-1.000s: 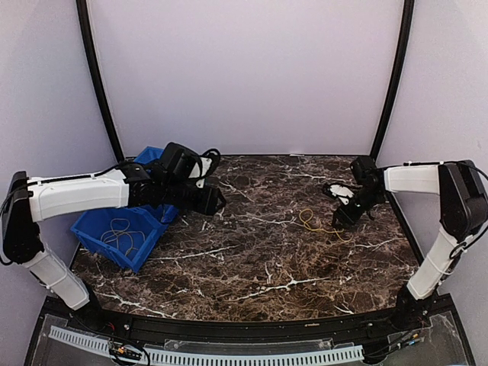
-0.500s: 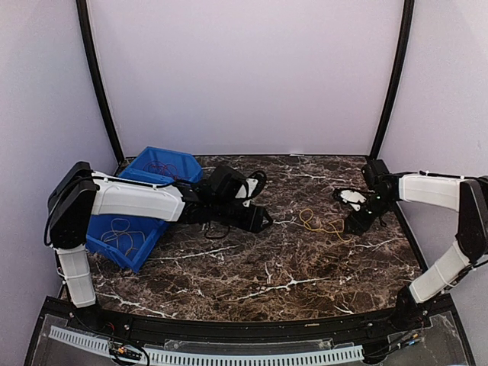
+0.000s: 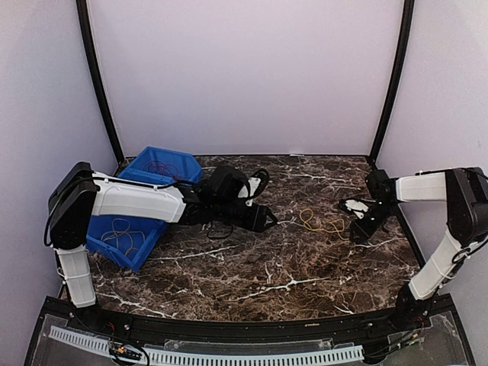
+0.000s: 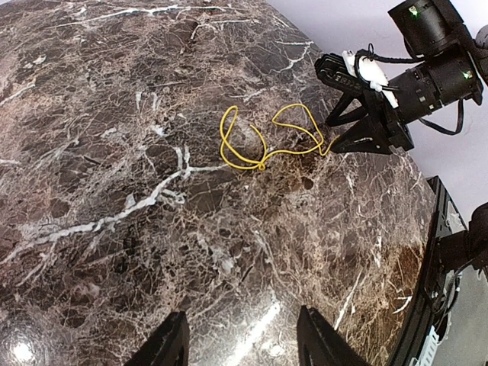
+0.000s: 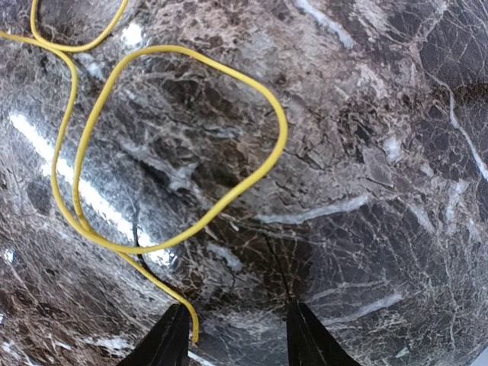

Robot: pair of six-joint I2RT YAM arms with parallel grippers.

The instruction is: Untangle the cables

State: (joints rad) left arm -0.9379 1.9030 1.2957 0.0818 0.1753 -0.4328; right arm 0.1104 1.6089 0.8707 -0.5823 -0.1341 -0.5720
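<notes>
We're holding the L gripper (image 4: pixel 242 316) low over the dark brown marble-look tabletop (image 3: pixel 252 267), jaws standing about half open w/ nothing btwn them. The R gripper (image 5: pixel 236 309) is standing partly open too, not gripping anything. The thin yellow looping cable (image 5: pixel 282 130) is lying flat on the tabletop's R half, its free end just beside one R finger, loops trailing twd the L gripper.

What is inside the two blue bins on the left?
The far blue bin holds a thin reddish cable. The near blue bin holds pale cable loops. The left arm crosses above both, so part of each bin's inside is covered and cannot be checked.
</notes>
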